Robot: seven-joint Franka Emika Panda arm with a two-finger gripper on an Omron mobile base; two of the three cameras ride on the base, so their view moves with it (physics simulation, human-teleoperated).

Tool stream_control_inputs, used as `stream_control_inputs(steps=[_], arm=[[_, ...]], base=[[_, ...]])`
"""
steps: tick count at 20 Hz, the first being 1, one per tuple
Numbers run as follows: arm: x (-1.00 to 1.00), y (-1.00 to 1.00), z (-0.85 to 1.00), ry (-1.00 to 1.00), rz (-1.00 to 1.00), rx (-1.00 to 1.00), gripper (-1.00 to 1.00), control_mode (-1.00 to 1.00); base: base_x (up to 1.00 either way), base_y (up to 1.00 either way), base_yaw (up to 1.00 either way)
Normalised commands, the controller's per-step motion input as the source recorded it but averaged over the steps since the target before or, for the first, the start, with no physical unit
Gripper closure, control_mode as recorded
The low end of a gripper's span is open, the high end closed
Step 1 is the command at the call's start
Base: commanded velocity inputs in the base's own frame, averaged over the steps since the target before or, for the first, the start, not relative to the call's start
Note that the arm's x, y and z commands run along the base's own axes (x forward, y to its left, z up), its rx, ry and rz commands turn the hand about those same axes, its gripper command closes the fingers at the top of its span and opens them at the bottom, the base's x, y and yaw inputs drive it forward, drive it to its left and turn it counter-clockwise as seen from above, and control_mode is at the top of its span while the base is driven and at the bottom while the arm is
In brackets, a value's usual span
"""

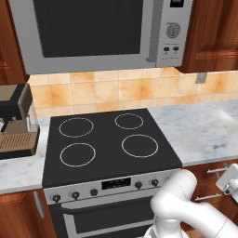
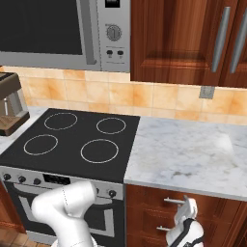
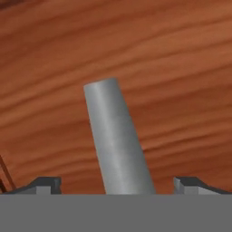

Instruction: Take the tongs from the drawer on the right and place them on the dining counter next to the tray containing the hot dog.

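The drawer (image 2: 149,200) to the right of the stove is closed, so the tongs are hidden. My gripper (image 2: 186,206) is low in front of its reddish-brown wood front (image 3: 136,54), at the grey bar handle (image 3: 115,136). In the hand view the handle runs up between my two fingertips (image 3: 45,183), which stand wide apart on either side without touching it; the gripper (image 3: 118,185) is open and holds nothing. From the left base view the hand (image 1: 230,179) sits by the drawer handles (image 1: 217,170) at the right edge. The dining counter, tray and hot dog are out of view.
A black four-ring stove (image 1: 109,139) with an oven door below stands left of the drawers. Marble worktop (image 2: 193,149) lies above them. A coffee machine (image 1: 16,121) sits at far left, and a microwave (image 1: 93,32) and wood wall cabinets (image 2: 188,38) hang overhead.
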Motion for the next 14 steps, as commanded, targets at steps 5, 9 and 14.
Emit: stream_control_inputs(steps=[5,9,14], arm=[[0.00,0.03,-0.14,-0.04,0.03,-0.08,-1.00,-1.00],[0.00,0.12,-0.19,-0.07,0.04,-0.16,-1.00,-1.00],[0.10,0.03,-0.10,0.00,0.00,-0.09,-1.00,-1.00]], base=[[0.00,0.00,0.00],[0.00,0.00,0.00],[0.00,0.00,0.00]])
